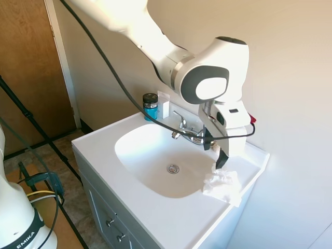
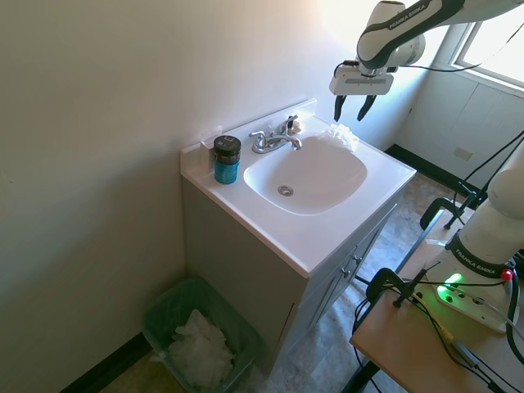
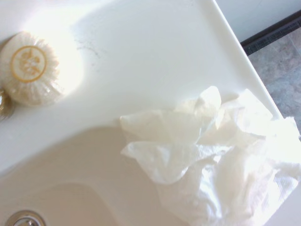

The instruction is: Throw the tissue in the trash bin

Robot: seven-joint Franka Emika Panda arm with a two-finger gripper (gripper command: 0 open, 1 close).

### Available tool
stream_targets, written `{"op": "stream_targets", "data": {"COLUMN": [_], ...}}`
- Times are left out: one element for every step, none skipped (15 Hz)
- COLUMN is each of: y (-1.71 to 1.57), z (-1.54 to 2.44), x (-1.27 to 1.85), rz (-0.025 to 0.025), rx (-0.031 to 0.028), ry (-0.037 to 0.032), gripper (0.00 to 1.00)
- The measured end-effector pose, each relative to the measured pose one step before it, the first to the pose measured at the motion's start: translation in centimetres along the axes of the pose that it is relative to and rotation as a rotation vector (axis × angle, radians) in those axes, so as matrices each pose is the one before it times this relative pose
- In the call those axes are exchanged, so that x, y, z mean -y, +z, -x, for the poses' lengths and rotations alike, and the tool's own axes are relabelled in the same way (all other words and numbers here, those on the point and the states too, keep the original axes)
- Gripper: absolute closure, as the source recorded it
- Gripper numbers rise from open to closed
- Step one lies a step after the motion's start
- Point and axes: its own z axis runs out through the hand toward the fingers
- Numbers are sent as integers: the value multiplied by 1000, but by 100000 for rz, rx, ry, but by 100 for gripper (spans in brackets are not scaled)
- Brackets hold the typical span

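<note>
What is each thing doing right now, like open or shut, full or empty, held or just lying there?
tissue: crumpled, lying loose on the sink's edge, not held.
gripper: open, above the tissue.
trash bin: open-topped, white paper already inside.
faucet: no water running.
sink: basin empty and dry.
jar: upright, lid on.
soap: wrapped, lying on the counter.

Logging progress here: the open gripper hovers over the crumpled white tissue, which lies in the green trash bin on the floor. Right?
Not quite. The crumpled white tissue lies on the white sink counter beside the basin, as the first exterior view shows. The open gripper does hover over it.
</note>
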Motion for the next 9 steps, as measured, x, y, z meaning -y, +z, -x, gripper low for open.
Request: {"op": "stream_targets", "data": {"y": [897, 990, 1048, 998, 840, 688, 579, 370, 352], "z": [-700, -536, -392, -284, -321, -420, -474, -484, -444], "x": [458, 501, 535, 546, 477, 345, 142, -43, -98], "rz": [957, 902, 982, 834, 792, 652, 408, 260, 277], "rx": [304, 611, 669, 716, 296, 88, 322, 352, 302], "ry": [1336, 980, 759, 646, 406, 572, 1167, 1401, 1163], "gripper": [0, 0, 0, 0, 0, 0, 0, 0, 0]}}
